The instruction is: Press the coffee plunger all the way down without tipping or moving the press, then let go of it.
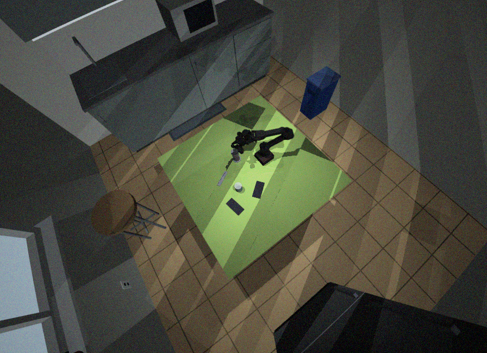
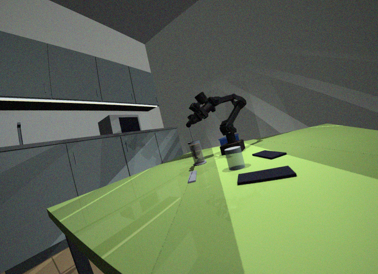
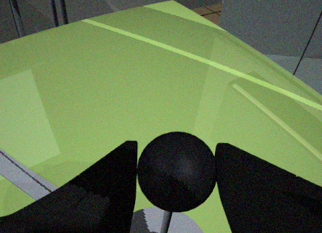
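Note:
The coffee press [image 1: 236, 155] [image 2: 197, 152] is a clear cylinder standing upright on the green table. Its thin plunger rod [image 2: 191, 133] [image 3: 166, 221] stands far out of the top. The round black plunger knob [image 3: 177, 171] tops the rod, high above the press. My gripper [image 3: 176, 153] [image 2: 188, 123] is shut on the knob, with one finger against each side of it in the wrist view. The knob is hard to tell from the dark fingers in the top and exterior views. In the wrist view the fingers hide part of the press.
A pale cup [image 1: 237, 186] [image 2: 234, 158] stands near the press. A light flat bar [image 1: 222, 178] [image 2: 192, 176] lies in front of the press. Two dark flat slabs [image 1: 235, 206] [image 2: 267, 174] [image 1: 258, 189] [image 2: 269, 154] lie near the cup. The table [image 1: 275, 223] [image 2: 152, 222] carries the arm's base.

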